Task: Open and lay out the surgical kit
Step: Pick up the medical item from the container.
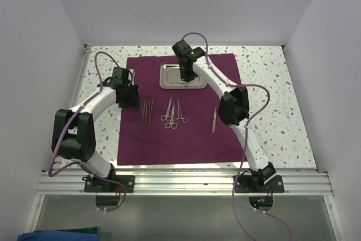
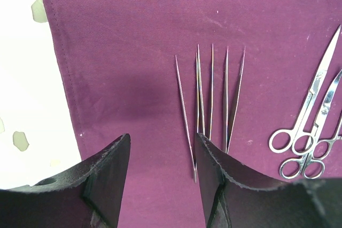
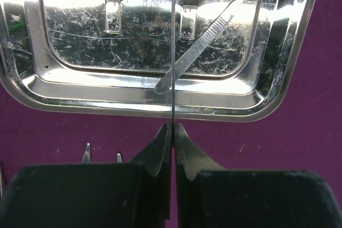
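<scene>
Right tool (image 3: 172, 127) clenched on thin edge-on steel instrument (image 3: 173, 108) over shiny rectangular steel tray (image 3: 133, 111); slim pinch, could pivot or drop onto ridged scalpel handle (image 3: 206, 38). Left tool (image 2: 162, 138) released.

Bright, even light from overhead; walls washed pale, speckled table (image 1: 265, 83) near blown out along far edge. Shadows few and soft. Left wrist view: tabletop strip burnt to plain white, one dim blurry shadow patch on plum cloth (image 2: 133, 36), black fingers (image 2: 101, 185) at bottom slightly soft. Right wrist view: steel tray (image 3: 133, 105) all glare, hot white patches up top, scratches sparkling.
</scene>
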Robot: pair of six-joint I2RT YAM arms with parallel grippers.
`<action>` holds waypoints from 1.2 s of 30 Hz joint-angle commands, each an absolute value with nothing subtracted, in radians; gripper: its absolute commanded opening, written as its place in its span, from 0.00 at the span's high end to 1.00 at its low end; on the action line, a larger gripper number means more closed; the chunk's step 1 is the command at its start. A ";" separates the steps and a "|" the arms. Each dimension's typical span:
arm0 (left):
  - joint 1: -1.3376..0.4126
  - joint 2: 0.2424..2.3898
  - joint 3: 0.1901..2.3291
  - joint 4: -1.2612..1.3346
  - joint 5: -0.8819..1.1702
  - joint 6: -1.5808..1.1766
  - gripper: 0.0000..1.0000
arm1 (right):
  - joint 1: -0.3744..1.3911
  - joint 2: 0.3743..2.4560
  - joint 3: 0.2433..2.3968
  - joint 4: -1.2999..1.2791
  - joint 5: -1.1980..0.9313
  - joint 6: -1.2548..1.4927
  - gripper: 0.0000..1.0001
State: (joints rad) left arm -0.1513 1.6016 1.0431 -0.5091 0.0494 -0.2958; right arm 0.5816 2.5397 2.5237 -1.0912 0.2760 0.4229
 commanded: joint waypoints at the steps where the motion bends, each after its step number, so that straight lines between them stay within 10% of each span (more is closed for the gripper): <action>1: -0.143 1.588 1.066 -0.474 0.066 -0.301 0.44 | 0.574 2.450 2.514 -1.097 0.270 0.449 1.00; 5: -0.143 1.586 1.065 -0.474 0.067 -0.299 0.45 | 0.565 2.468 2.480 -1.095 0.250 0.466 0.86; 9: -0.143 1.582 1.058 -0.476 0.075 -0.302 0.45 | 0.558 2.487 2.479 -1.045 0.247 0.480 1.00; 36: -0.143 1.654 1.114 -0.442 0.106 -0.301 0.46 | 0.511 2.002 2.177 -1.042 0.348 0.442 1.00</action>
